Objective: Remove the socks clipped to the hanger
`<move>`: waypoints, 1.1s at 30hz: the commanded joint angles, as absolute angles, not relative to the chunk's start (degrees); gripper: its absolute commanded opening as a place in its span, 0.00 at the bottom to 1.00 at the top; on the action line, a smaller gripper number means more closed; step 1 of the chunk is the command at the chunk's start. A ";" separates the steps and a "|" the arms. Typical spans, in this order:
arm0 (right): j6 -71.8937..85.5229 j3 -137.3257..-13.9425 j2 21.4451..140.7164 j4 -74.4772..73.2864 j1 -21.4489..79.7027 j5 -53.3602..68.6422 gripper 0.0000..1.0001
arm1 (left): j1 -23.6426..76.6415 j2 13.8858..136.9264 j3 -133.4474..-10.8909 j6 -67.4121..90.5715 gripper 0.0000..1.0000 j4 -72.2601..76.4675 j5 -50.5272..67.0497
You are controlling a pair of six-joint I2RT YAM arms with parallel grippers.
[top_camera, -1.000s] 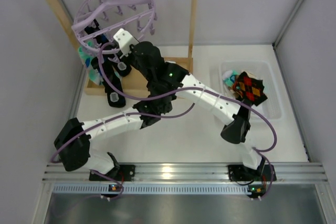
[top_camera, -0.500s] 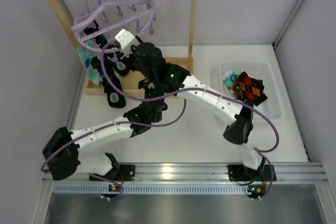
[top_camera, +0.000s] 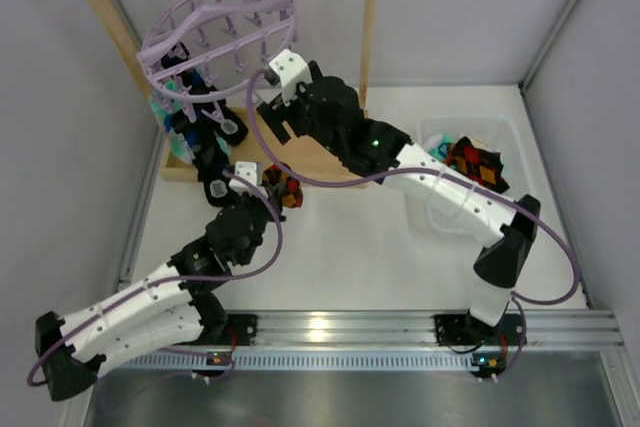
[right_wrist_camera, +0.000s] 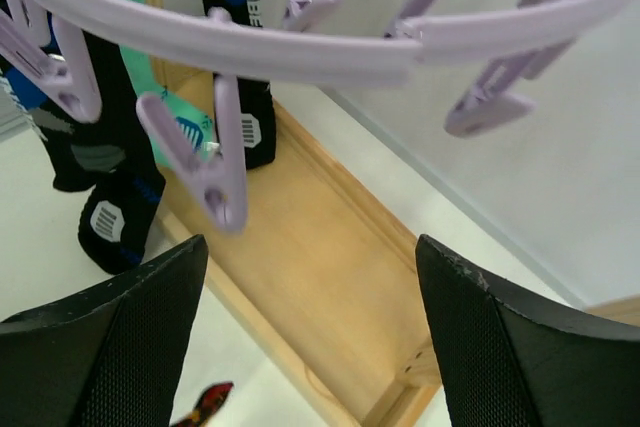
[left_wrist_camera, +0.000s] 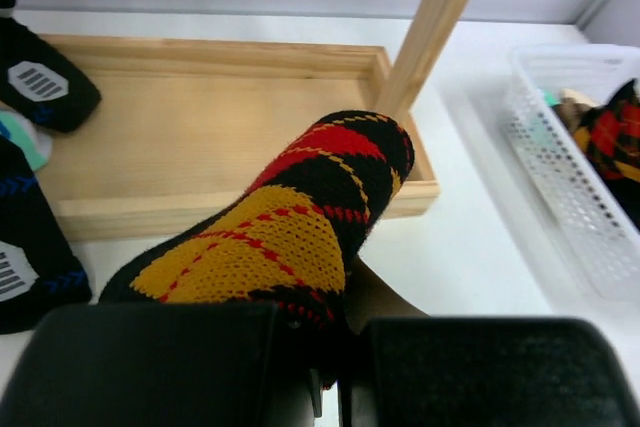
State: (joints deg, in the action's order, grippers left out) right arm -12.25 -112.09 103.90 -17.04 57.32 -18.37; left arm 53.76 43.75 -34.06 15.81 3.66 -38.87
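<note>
Clamps an argyle sock [left_wrist_camera: 290,217] in the left fingers [left_wrist_camera: 160,367], likely for the hanger; spreads the right fingers [right_wrist_camera: 110,347] wide under a bare peg [right_wrist_camera: 215,162].

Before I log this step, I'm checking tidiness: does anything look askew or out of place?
The hanger hangs tilted, not level: the socks all hang from one side of it. Nothing else stands out.
</note>
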 commanded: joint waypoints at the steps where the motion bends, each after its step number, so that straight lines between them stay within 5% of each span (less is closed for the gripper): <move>1: -8.01 -106.90 95.99 -12.66 55.90 -14.24 0.83 | 53.70 39.56 -32.61 19.34 0.00 -1.56 -31.14; 8: -4.14 -96.17 81.34 -15.90 54.58 -17.39 0.96 | 53.70 36.73 -33.04 22.31 0.00 -1.58 -18.22; 16: 5.08 -75.71 59.88 -25.99 49.84 -30.65 0.99 | 53.79 45.43 -40.77 26.28 0.00 -0.62 -7.31; 23: 10.46 -62.94 39.58 -32.94 46.23 -43.23 0.99 | 55.63 61.83 -52.35 26.90 0.00 4.48 -4.13; 33: 11.51 -66.27 29.45 -44.29 46.14 -50.27 0.99 | 60.73 91.03 -79.35 19.43 0.00 4.31 -1.76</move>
State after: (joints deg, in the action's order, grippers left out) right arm 10.44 -62.94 31.66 -39.16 46.63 -46.00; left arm 60.82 86.96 -72.58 22.65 1.02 -4.36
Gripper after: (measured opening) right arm 0.993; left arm 0.034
